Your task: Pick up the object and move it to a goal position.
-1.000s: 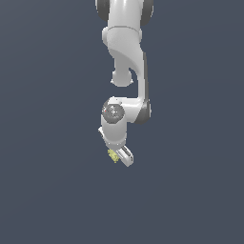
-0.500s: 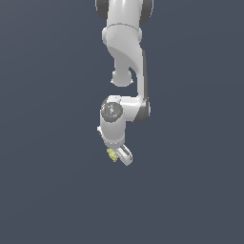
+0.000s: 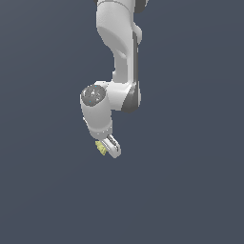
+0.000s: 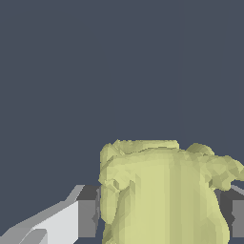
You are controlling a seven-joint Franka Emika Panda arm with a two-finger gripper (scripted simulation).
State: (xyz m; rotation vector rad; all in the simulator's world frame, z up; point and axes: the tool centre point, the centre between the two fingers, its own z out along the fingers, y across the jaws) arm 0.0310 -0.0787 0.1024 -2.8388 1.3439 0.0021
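The object (image 3: 100,147) is a tiny pale yellow bumpy block. In the exterior view it sits between the tips of my white gripper (image 3: 107,148), below the arm's wrist. In the wrist view the block (image 4: 162,195) fills the space between my two fingers (image 4: 71,219), which press on its sides. The gripper is shut on it and holds it up against the plain dark grey background.
The white arm (image 3: 119,47) hangs down from the top of the exterior view. Only a uniform dark grey background surrounds it. No goal marker shows.
The arm's wrist and gripper have shifted slightly toward the exterior view's left and up a little, with the block still held.
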